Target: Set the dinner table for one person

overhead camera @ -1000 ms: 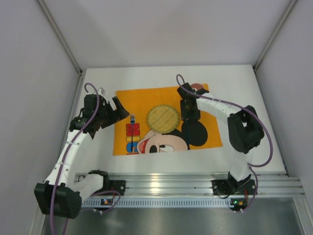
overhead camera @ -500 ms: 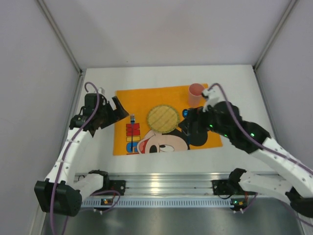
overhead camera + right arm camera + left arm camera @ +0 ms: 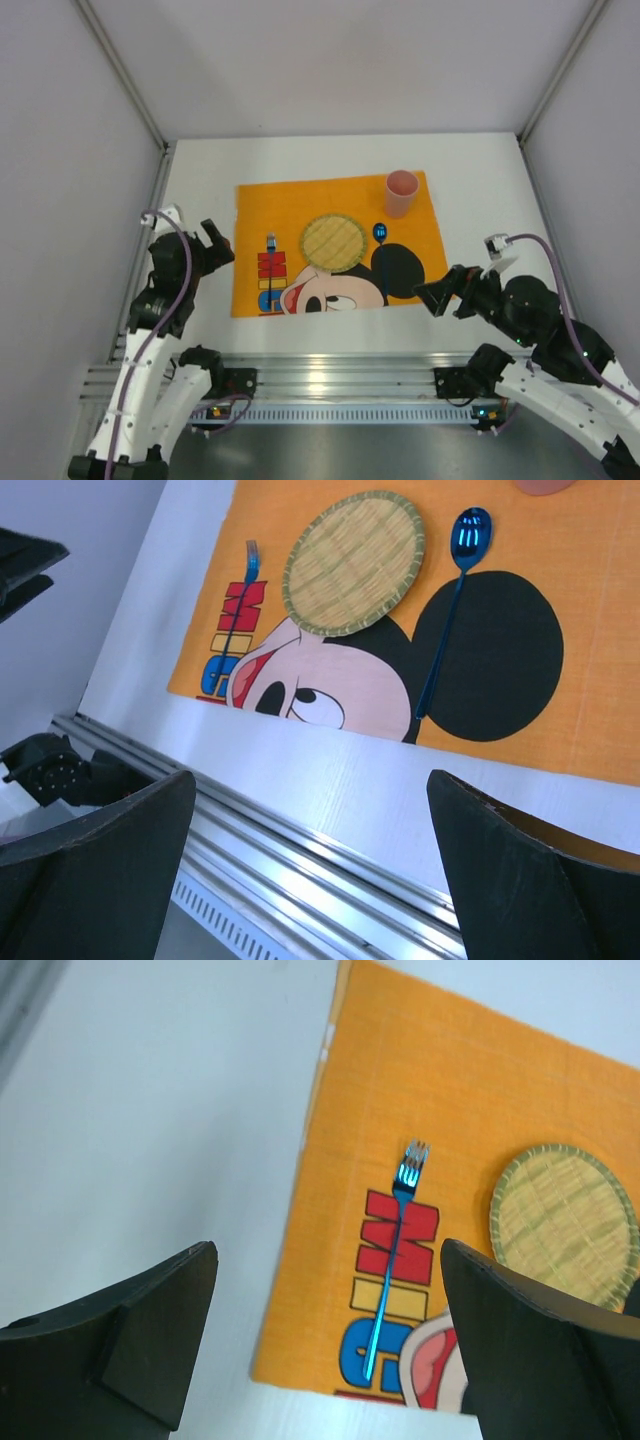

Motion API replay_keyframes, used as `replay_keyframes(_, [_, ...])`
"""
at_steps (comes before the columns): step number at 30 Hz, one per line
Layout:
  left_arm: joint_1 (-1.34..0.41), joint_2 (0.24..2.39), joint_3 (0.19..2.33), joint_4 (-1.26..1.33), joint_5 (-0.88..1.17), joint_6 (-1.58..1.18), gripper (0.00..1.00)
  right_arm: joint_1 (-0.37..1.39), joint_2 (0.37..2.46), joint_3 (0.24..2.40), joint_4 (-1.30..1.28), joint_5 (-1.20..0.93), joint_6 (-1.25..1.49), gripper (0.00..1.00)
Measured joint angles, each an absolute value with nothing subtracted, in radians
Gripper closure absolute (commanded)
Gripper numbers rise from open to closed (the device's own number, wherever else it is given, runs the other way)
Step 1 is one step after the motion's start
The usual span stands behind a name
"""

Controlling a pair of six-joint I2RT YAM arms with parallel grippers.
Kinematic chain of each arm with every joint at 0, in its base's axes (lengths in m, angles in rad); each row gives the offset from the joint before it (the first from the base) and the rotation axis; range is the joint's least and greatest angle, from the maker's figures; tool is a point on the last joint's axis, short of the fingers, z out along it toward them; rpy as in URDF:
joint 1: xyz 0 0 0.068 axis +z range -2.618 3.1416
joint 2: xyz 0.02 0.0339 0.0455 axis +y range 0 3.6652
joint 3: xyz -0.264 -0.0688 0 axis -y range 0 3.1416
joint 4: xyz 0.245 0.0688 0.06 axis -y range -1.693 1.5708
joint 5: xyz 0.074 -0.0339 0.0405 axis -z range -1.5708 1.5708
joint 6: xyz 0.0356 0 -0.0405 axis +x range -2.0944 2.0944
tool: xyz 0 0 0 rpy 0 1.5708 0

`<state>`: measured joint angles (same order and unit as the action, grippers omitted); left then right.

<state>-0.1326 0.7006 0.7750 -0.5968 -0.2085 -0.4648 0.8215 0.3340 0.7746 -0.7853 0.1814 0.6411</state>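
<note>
Placemat (image 3: 290,205) lies flat mid-tabletop (image 3: 200,180), with bare tabletop on all sides. Rail (image 3: 340,375) runs along the near edge. On the placemat:
- Round woven mat (image 3: 332,241) sits at centre.
- Fork (image 3: 393,1260) lies just left of it, apart, running near-far with tines far.
- Spoon (image 3: 450,600) lies just right of it, bowl far, handle running near.
- Cup (image 3: 401,192) stands upright in the far-right corner, beyond the spoon.

Left gripper (image 3: 218,243) is off the placemat's left edge, over bare tabletop. Right gripper (image 3: 437,297) is at its near-right corner.
</note>
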Motion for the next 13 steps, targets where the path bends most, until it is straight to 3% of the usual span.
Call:
replay_keyframes(5, [-0.133,0.566,0.659,-0.467,-0.268,-0.361,0.01,0.822,0.347,0.775,-0.815,0.218,0.663,0.0])
replay_keyframes(13, [-0.133,0.676,0.598,-0.255,-0.336,-0.209,0.01,0.822,0.353,0.775,-0.817,0.253,0.674,0.0])
